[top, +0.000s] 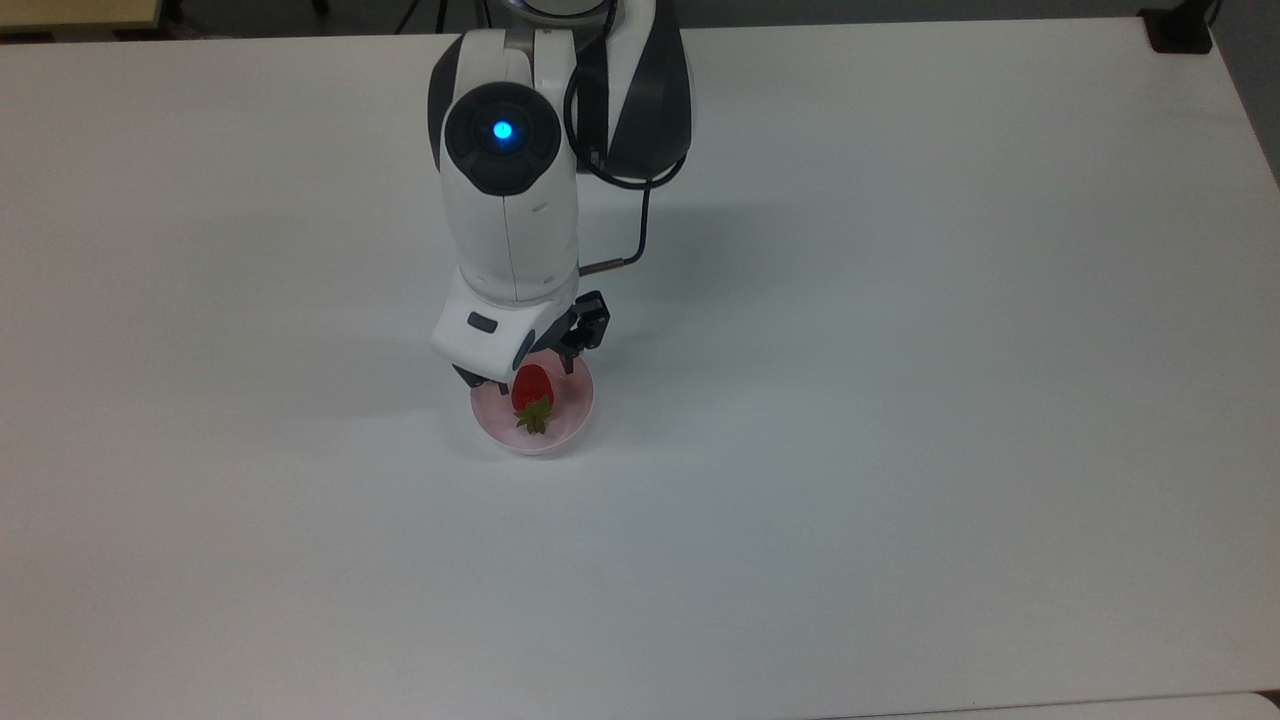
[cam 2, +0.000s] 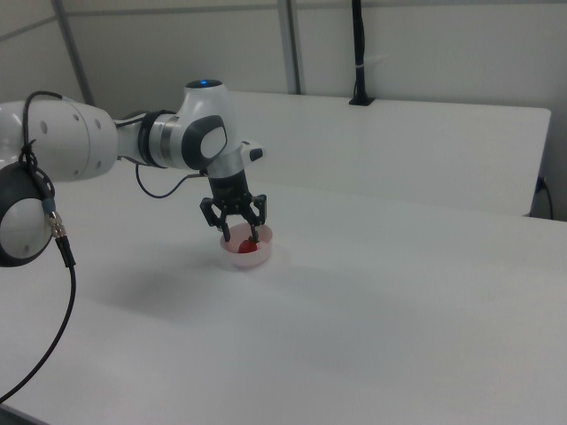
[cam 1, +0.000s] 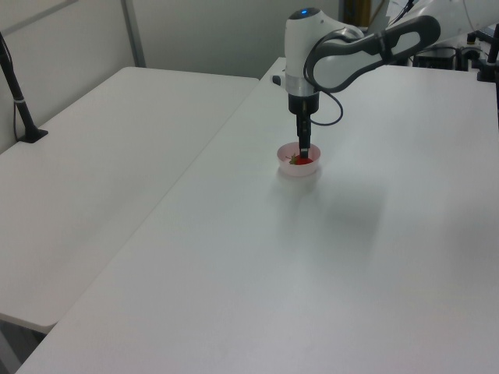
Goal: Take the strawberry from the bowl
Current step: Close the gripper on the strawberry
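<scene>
Strawberry (top: pixel 532 389) glossy red, olive-green spiky cap pointing 6 o'clock in top view, lying in pink bowl (top: pixel 574 421). Gripper (cam 2: pixel 241 235) fingers spread, straddling berry, not pinching.

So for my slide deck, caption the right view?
Open gripper poised over a strawberry lying in a pink bowl on a white table.
</scene>
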### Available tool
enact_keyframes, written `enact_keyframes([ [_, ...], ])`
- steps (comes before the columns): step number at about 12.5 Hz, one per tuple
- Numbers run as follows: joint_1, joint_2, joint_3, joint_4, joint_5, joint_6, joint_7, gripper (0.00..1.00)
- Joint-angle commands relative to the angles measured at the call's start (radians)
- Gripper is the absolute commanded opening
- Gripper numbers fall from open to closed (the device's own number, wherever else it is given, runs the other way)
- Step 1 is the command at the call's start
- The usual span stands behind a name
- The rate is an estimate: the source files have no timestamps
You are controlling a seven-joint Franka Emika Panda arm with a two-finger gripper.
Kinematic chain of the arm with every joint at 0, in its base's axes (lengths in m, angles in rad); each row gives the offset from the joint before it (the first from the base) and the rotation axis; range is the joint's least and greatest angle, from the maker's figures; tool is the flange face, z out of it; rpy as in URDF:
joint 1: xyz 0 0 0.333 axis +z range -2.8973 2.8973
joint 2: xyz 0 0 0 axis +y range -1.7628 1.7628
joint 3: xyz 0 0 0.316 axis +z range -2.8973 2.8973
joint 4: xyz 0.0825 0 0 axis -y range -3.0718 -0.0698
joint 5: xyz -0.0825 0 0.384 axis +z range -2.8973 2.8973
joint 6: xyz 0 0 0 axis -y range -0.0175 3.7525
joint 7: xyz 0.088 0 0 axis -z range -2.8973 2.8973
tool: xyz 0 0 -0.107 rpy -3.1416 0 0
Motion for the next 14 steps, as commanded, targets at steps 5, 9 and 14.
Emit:
enact_keyframes([
  [5, -0.010, 0.046, -0.008, -0.018, 0.007, 0.084, 0.094, 0.51],
  [9, -0.010, 0.022, -0.007, -0.013, 0.014, 0.067, 0.092, 0.27],
  [14, -0.013, -0.090, -0.016, -0.010, 0.024, -0.106, 0.103, 0.24],
])
